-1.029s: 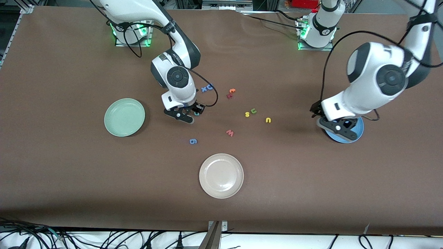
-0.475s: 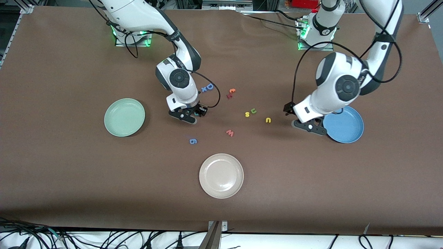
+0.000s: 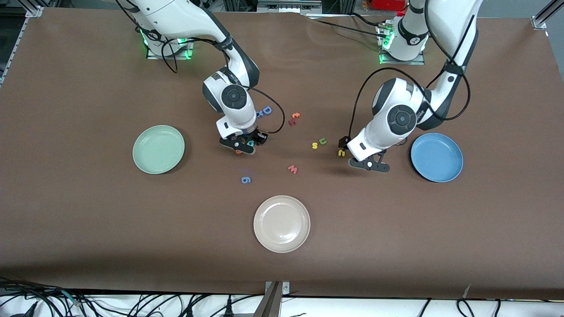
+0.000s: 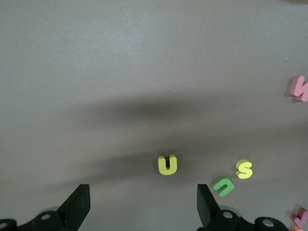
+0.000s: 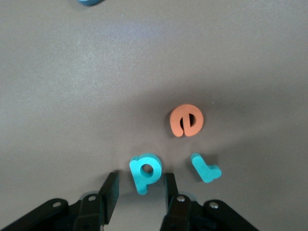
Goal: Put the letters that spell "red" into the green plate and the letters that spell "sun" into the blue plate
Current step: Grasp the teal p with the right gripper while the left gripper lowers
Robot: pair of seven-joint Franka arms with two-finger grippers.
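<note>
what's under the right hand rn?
The right hand is low over the table, its fingers straddling the teal d. The orange e and teal r lie beside it. Contact can't be judged.

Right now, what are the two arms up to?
They are sorting foam letters into plates; no letter is in a plate yet. The right gripper is low on the table with its fingers on either side of the teal "d", not gripping it yet, beside the orange "e" and teal "r". The left gripper is open over the yellow "n". The green plate and blue plate hold nothing.
</note>
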